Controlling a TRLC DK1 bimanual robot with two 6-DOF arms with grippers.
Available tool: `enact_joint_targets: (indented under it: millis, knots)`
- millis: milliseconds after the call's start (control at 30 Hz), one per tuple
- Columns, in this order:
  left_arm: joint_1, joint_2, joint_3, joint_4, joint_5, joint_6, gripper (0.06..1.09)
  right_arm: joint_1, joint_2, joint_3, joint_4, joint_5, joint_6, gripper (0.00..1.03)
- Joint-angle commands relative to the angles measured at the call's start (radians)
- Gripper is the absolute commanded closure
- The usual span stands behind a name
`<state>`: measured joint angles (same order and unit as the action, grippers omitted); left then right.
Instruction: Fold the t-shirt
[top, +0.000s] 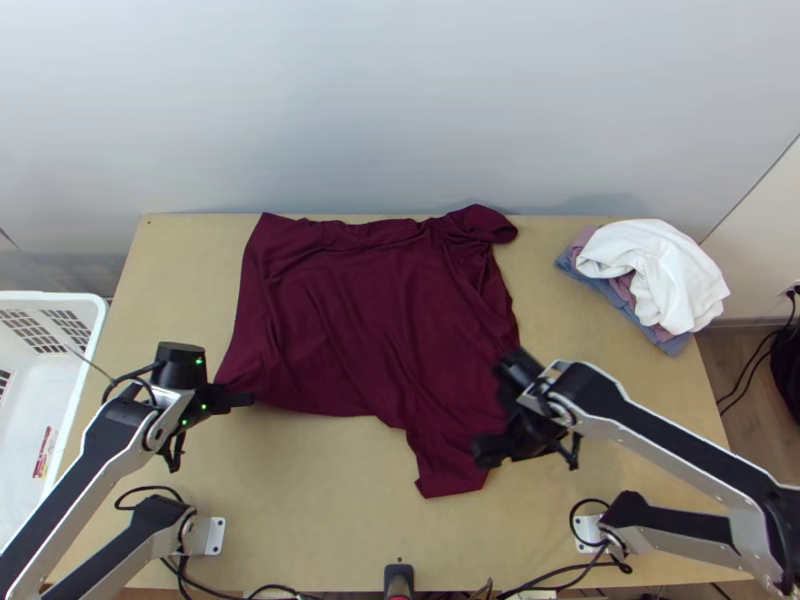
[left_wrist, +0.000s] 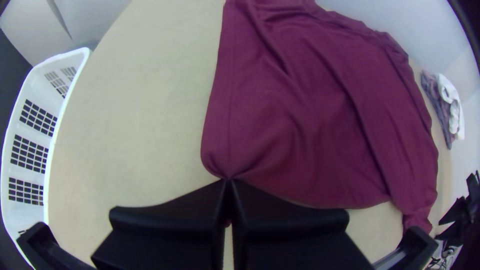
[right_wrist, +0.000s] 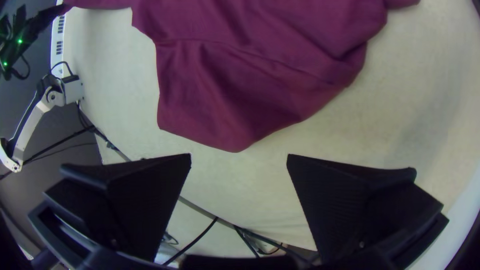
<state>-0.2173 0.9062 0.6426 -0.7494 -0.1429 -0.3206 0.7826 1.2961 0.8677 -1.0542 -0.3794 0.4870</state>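
Plainly, the left wrist view shows t-shirt (left_wrist: 310, 115) pinched.

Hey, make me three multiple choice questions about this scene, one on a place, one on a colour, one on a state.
1. Where is the basket?
A) beside the table
B) mid-table
C) under the table

2. What colour is the t-shirt?
A) green
B) white
C) dark red

3. How is the left gripper?
A) wide open
B) shut on the t-shirt's edge
C) shut on nothing

1 A: the basket stands past the table's left edge in the top view.
2 C: the cloth looks dark red in all three views.
3 B: the fingers meet, with the t-shirt's edge gathered at their tips.
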Motion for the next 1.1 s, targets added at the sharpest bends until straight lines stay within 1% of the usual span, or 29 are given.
enact_joint_targets:
  millis: [0,233,267,300,400,433,467,500,533,600,733,833,900,1067]
  knots:
    - [0.032,-0.026,0.009,-0.021,0.008,0.017,1.04,0.080,0.094,-0.029,0.071,-0.058,0.022,0.18]
    - [0.032,-0.009,0.011,-0.013,0.014,0.012,1.04,0.089,0.183,-0.030,0.122,-0.058,0.022,0.18]
    - [0.032,-0.009,0.011,-0.013,0.016,0.011,1.04,0.087,0.192,-0.032,0.135,-0.058,0.024,0.20]
    - [0.032,-0.009,0.011,-0.013,0.016,0.011,1.04,0.087,0.203,-0.032,0.151,-0.056,0.025,0.24]
    - [0.038,-0.012,0.009,-0.016,0.016,0.012,1.04,0.087,0.218,-0.035,0.186,-0.041,0.027,0.40]
    - [0.041,-0.013,0.009,-0.018,0.016,0.014,1.04,0.086,0.220,-0.032,0.192,-0.029,0.027,0.51]
    - [0.044,-0.013,0.009,-0.019,0.016,0.015,1.04,0.086,0.218,-0.029,0.197,-0.019,0.024,0.67]
    - [0.044,-0.016,0.011,-0.022,0.016,0.017,1.04,0.086,0.215,-0.027,0.203,-0.016,0.012,0.88]
    - [0.045,-0.020,0.011,-0.025,0.017,0.017,1.04,0.083,0.210,-0.027,0.204,-0.016,0.002,0.97]
    - [0.052,-0.023,0.019,-0.042,0.025,0.023,1.04,0.070,0.187,-0.035,0.197,-0.016,0.012,1.00]
    - [0.102,-0.026,0.034,-0.071,0.068,0.060,1.04,0.070,0.132,-0.019,0.128,-0.016,0.002,1.00]
    - [0.151,-0.039,0.051,-0.099,0.124,0.118,1.04,0.089,0.092,0.017,0.034,-0.019,-0.022,1.00]
    - [0.184,-0.039,0.077,-0.143,0.160,0.163,1.04,0.118,0.078,0.044,-0.032,-0.030,-0.042,1.00]
    - [0.260,-0.039,0.118,-0.263,0.258,0.301,1.04,0.162,0.062,0.079,-0.150,-0.090,-0.082,1.00]
